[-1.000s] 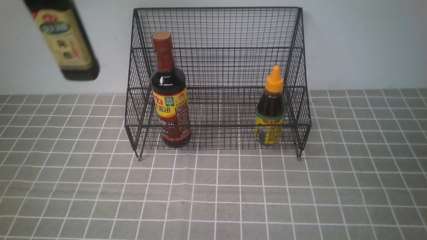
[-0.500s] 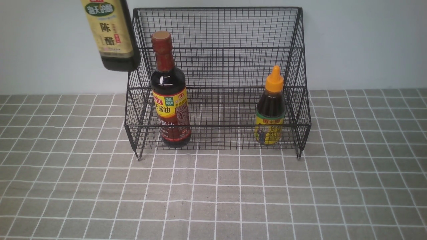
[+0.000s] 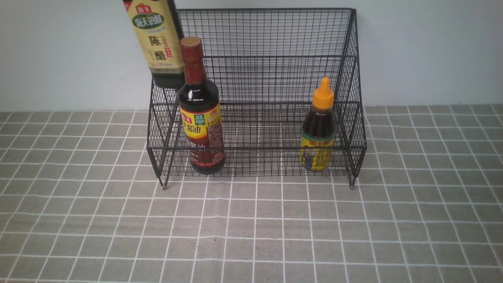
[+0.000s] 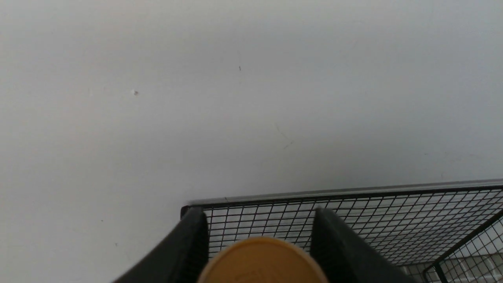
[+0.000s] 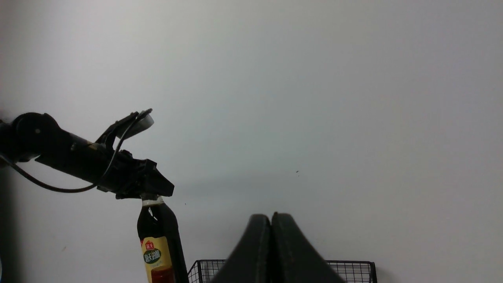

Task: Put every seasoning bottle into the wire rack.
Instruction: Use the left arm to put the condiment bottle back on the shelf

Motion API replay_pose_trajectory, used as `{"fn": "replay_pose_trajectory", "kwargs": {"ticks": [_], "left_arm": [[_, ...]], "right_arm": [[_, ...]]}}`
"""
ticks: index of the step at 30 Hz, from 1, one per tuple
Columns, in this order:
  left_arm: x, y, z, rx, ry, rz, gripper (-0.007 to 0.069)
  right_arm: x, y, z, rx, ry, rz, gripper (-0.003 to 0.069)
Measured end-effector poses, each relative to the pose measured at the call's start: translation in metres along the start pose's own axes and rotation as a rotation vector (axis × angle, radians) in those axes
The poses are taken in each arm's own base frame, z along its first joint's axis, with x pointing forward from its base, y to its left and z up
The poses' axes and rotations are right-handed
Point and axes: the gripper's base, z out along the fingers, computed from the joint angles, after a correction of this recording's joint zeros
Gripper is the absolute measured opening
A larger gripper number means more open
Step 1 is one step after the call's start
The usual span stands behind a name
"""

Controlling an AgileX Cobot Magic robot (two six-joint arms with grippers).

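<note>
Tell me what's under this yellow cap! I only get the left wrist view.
Observer: A dark bottle with a tan label. It hangs in the air by the wire rack's upper left corner.
Operator: Are any other bottles in the rack?
Observer: Two stand upright on the lower tier: a tall red-necked bottle at the left and a short orange-capped bottle at the right.

Grey checked tablecloth (image 3: 251, 228), pale wall (image 3: 432, 51)
</note>
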Motion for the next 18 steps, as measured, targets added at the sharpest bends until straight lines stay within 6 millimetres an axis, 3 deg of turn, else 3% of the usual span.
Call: {"fn": "replay_pose_trajectory", "kwargs": {"ticks": [18], "left_arm": [[0.036, 0.008, 0.053, -0.021, 0.148, -0.017, 0.0307]], "right_arm": [[0.000, 0.000, 0.000, 0.000, 0.000, 0.000, -0.0012]]}}
